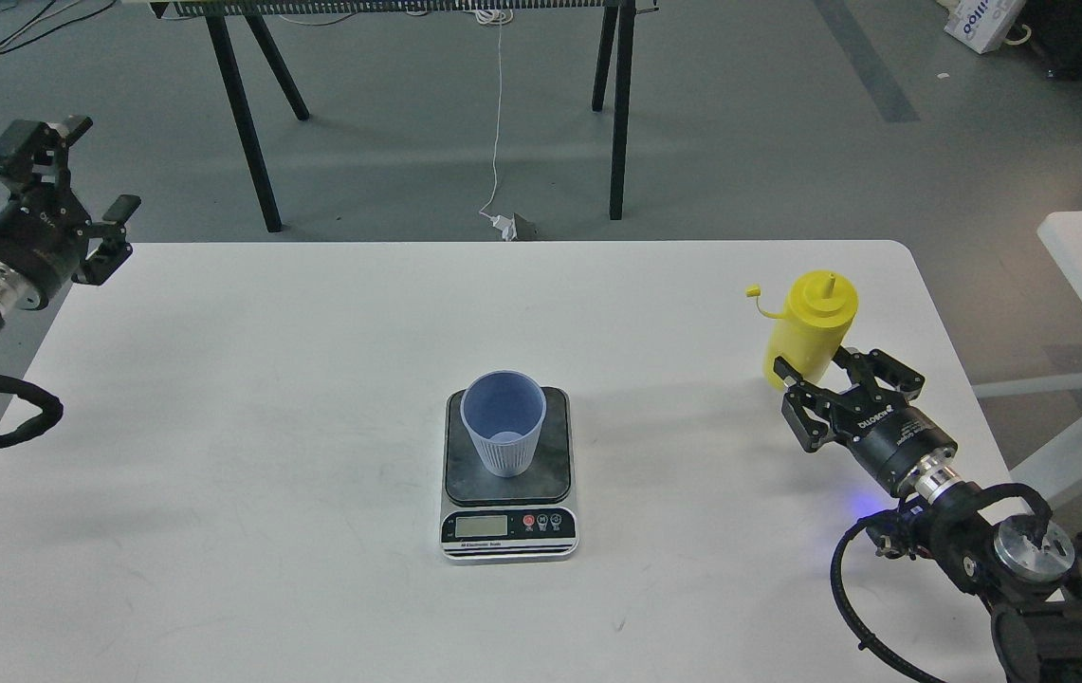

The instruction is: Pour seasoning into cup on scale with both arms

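Held upright above the table near the right edge of the tabletop (313, 398), the yellow bottle (811, 327) points its nozzle straight up, long axis vertical, cap dangling off to the left. The right gripper (830, 379) is right there, jaws clamped on the bottle's lower body. Well left of it, the cup (503, 422) waits on the scale (508, 493). The left gripper (85, 190) hangs far off, jaws open, holding nothing.

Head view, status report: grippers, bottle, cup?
Left gripper open, raised, idle. Right gripper closed around yellow bottle, upright. Cup on scale; path unobstructed.
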`<control>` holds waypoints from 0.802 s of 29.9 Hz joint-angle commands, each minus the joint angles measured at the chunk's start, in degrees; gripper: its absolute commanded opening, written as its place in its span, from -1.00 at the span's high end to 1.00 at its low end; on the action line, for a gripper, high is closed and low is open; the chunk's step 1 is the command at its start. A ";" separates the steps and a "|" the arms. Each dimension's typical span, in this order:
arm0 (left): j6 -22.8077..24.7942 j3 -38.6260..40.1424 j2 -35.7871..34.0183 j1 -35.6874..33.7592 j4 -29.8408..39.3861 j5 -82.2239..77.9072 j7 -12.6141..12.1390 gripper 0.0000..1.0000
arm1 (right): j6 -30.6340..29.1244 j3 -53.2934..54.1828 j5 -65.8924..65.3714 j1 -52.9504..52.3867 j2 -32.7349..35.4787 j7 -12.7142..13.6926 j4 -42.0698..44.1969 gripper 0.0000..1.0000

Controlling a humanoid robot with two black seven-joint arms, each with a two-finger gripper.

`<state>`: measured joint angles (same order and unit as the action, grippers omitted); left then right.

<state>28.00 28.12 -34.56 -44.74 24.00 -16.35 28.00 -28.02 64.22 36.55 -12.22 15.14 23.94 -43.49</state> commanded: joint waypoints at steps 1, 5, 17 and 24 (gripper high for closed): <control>0.00 0.00 -0.07 0.09 0.00 0.00 0.00 -0.98 | 0.02 0.02 2.03 2.64 -0.11 -0.03 -0.10 0.93; 0.00 0.00 -0.07 0.09 0.00 0.00 0.00 -0.98 | 0.02 -0.15 2.21 3.61 -0.20 -0.12 -0.01 0.75; 0.00 0.00 -0.15 0.09 0.00 0.00 0.00 -0.98 | 0.02 -0.59 1.33 3.52 -0.64 -0.12 -0.10 -0.69; 0.00 0.00 -0.15 0.09 0.00 0.00 0.00 -0.98 | 0.02 -0.42 1.68 6.67 1.38 -0.03 -3.95 -0.89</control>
<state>28.00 28.12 -34.73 -44.65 23.99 -16.35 28.00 -28.01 63.67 37.95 -7.78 15.20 23.83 -44.74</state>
